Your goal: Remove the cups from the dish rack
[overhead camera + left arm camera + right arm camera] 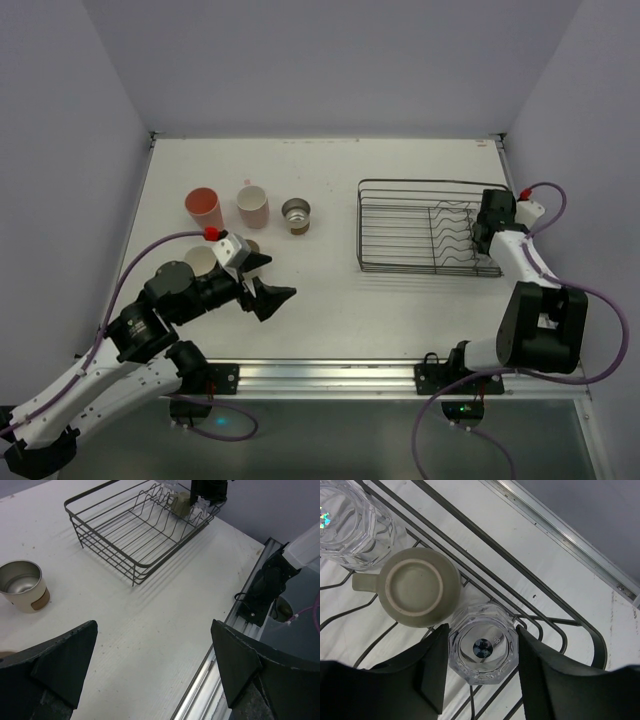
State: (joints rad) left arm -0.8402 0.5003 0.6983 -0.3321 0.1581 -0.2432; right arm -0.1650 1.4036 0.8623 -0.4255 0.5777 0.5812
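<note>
Prongs and crossing wires of the dish rack [420, 182] crowd the right end effector [482, 628], whose fingers press against both sides of a clear cup [482, 652] at the rack's right end. Just beside it sits an inverted olive-grey mug [417, 587], with a second clear cup [350, 525] past the mug. The left end effector [155, 670] hangs wide open over bare worktop [150, 620], well apart from the rack. Nearby stand a metal cup [22, 585], a salmon cup [204, 208] and a pink cup [252, 206].

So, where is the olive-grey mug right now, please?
In the right wrist view, the mug sits upside down in the dish rack's right end, between two clear cups.
</note>
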